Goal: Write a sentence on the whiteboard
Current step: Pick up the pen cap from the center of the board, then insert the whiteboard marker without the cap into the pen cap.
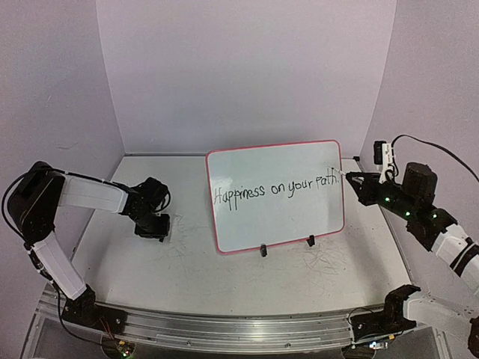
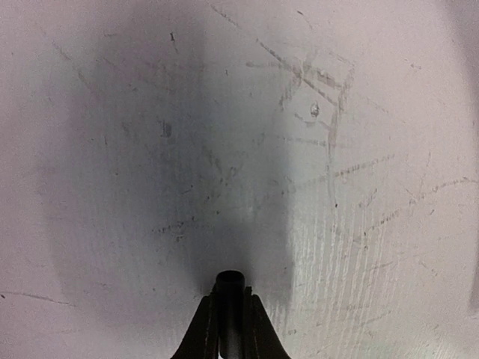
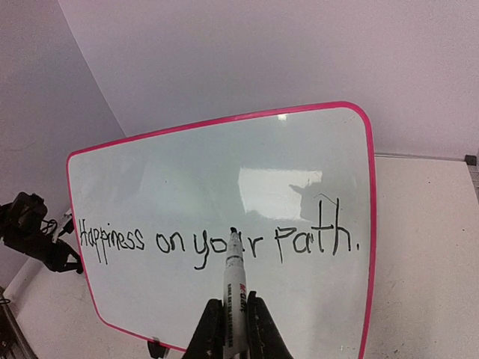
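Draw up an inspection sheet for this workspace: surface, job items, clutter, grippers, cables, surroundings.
Surface: white table, faint grey scribbles all over.
Job's things: whiteboard upright on two black clip feet; sentence reads "Happiness on your path."
Clutter: nothing seen.
Grippers: right gripper shut on marker, uncapped tip towards the board; left gripper low over the table, shut on a dark cylinder, perhaps a cap.
Cables: black cable loops off the right arm.
Surroundings: plain pale walls; metal rail along the near edge.
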